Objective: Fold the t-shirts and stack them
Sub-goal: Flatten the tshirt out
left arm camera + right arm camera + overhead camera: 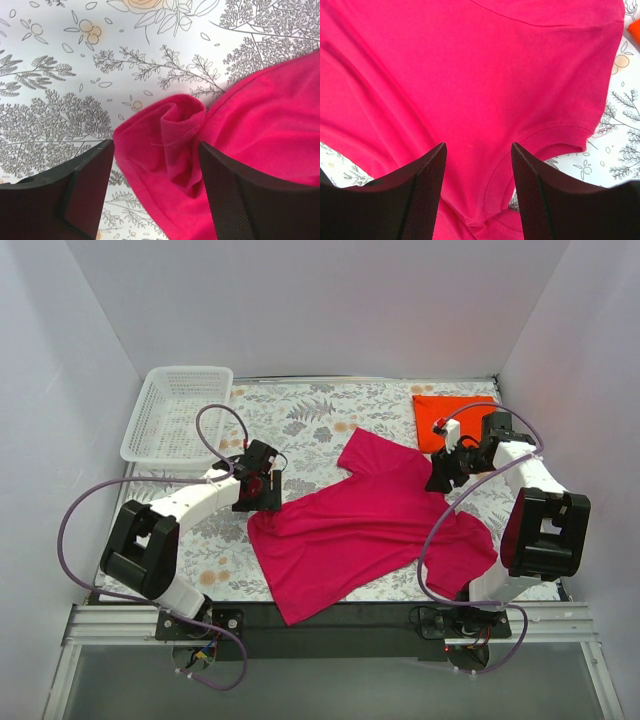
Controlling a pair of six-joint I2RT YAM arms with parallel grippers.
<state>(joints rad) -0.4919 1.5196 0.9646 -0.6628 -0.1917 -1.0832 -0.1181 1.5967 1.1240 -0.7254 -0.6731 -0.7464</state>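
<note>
Floral bench [300, 415]: magenta-pink t-shirt [370, 530] spread rumpled at centre. Orange-red t-shirt [440, 418] laid folded at far right. Left gripper [155, 147] held apart over bunched left shirt edge; right gripper [477, 150] held apart over right edge.

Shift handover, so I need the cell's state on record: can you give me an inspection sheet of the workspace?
Surface: floral-print cover, lying flat.
Job's things: pink t-shirt spread unfolded at centre, its left edge bunched; orange t-shirt folded, far right.
Clutter: white mesh basket, far left corner.
Grippers: left gripper open astride the bunched edge; right gripper open over the pink t-shirt.
Cables: purple cables loop from both arms.
Surroundings: white walls.
</note>
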